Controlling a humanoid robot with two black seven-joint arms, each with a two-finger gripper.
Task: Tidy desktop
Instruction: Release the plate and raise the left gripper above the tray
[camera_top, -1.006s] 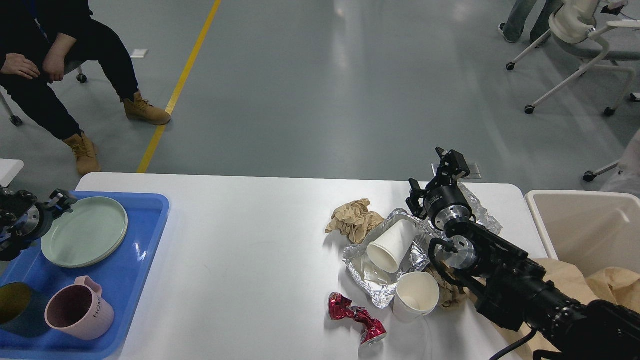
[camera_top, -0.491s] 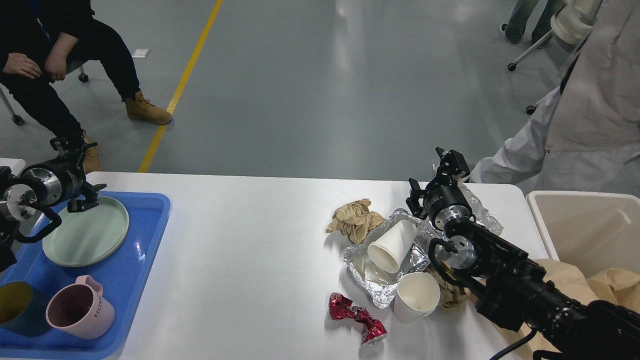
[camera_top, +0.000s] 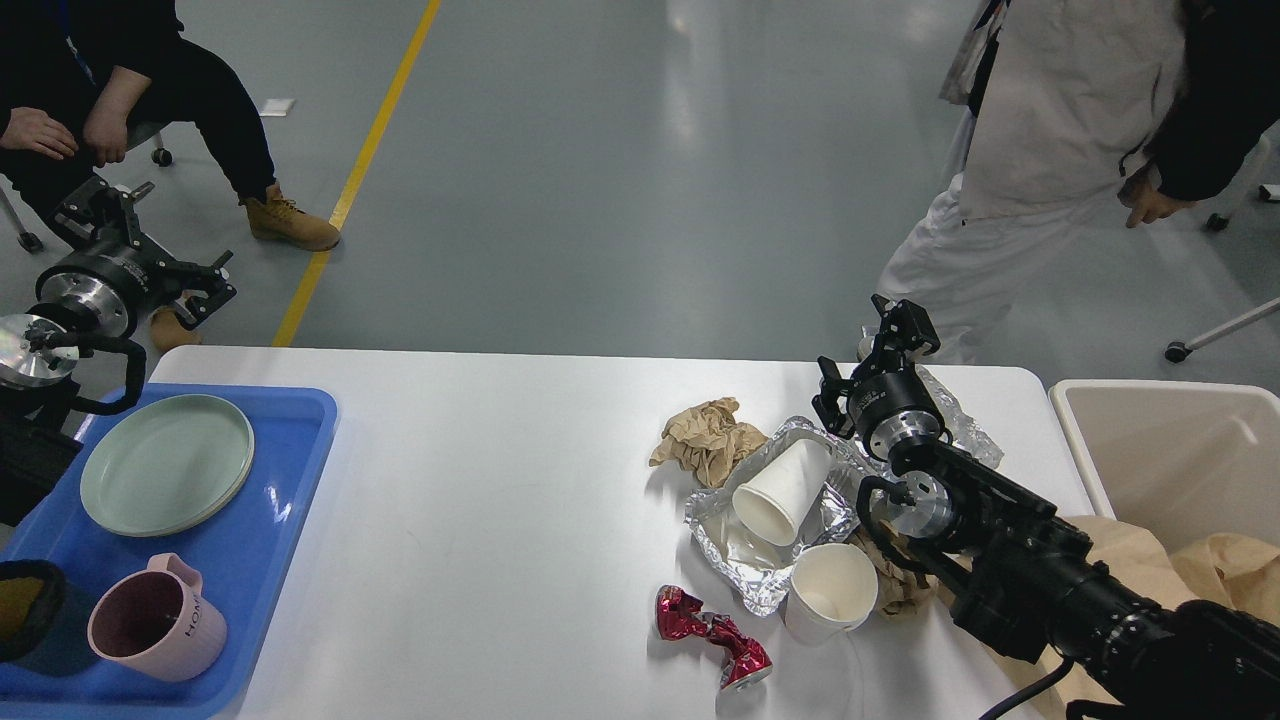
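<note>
Right pincer (camera_top: 868, 355), raised above the far right part of the desk (camera_top: 500, 500), stands with its two fingers apart and nothing between them; it hangs just beyond a crumpled foil sheet (camera_top: 765, 530) on which a white paper cup (camera_top: 782, 490) lies tipped on its side. A second paper cup (camera_top: 833, 590) stands upright at the foil's near edge, with crumpled brown paper (camera_top: 708, 440) just to the left of the foil and a crushed red can (camera_top: 712, 640) nearer the front edge. Left pincer (camera_top: 150, 250), its fingers spread and empty, hovers past the desk's far left corner, above the floor. Beneath and nearer lies a blue tray (camera_top: 290, 470) carrying a green plate (camera_top: 166, 477) and a pink mug (camera_top: 155, 628). A beige bin (camera_top: 1170, 450) stands just off the right end. By judgement, the litter is light and yielding: cups would deform under a firm squeeze and are best taken at the rim or wall; foil and paper crush readily and may be pinched at any raised fold. More foil and brown paper are partly hidden behind the right arm, a dark vessel is cut off at the lower left edge, and the bin's contents are only partly visible.
</note>
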